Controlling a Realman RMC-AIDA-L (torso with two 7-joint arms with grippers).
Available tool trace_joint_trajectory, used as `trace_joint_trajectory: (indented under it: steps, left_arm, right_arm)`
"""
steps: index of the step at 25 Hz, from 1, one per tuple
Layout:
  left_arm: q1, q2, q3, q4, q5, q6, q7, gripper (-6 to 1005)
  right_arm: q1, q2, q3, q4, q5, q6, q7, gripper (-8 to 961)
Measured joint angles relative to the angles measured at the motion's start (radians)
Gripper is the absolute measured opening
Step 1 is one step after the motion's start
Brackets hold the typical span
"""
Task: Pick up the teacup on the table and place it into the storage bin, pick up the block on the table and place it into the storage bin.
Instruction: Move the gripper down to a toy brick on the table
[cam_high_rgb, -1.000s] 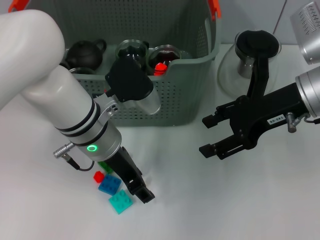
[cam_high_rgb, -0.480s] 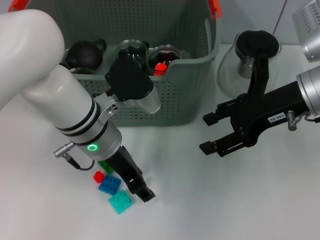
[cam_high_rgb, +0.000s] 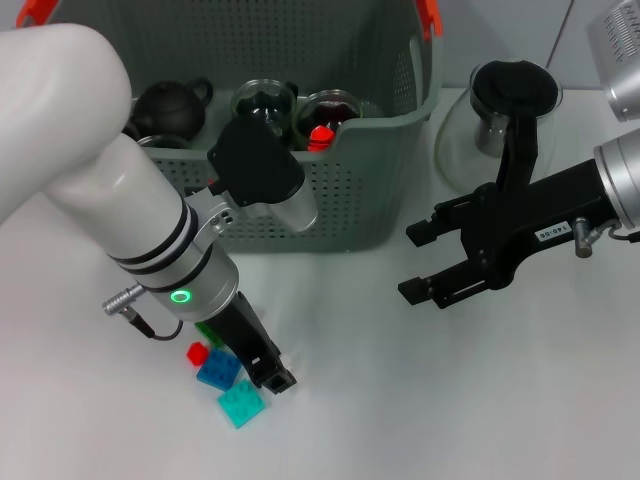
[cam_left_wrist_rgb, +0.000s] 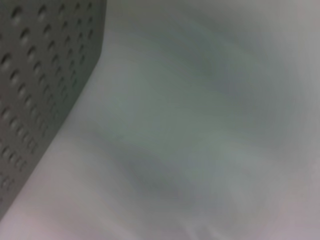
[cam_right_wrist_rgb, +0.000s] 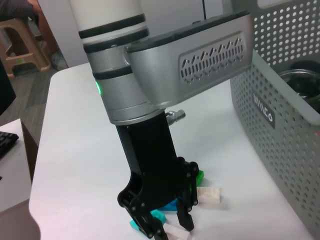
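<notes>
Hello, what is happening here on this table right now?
The left gripper is down at a small pile of toy blocks on the table, jaws spread around them, nothing lifted yet. The right gripper hangs open and empty beside the storage bin, which already holds teacups.

Bright, even light; soft shadows; left wrist view badly blurred

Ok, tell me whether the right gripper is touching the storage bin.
Apart. In the head view the right gripper hangs open beside the storage bin, with a clear strip of bare table between its fingertips and the bin's wall.
</notes>
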Motion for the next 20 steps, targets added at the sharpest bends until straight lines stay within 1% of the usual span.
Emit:
trace_joint_trajectory:
  steps: [3, 9, 20]
  left_arm:
    - [0.002, 0.000, 0.004, 0.001, 0.001, -0.014, 0.000, 380]
    - [-0.002, 0.000, 0.005, 0.017, 0.001, -0.020, 0.003, 392]
    - [-0.004, 0.000, 0.013, 0.023, 0.005, -0.032, 0.001, 377]
  right_arm:
    - [0.000, 0.000, 0.000, 0.000, 0.002, 0.005, 0.000, 837]
    - [-0.001, 0.001, -0.001, 0.000, 0.004, 0.006, 0.001, 838]
    - [-0.003, 0.002, 0.006, 0.000, 0.005, 0.010, 0.000, 838]
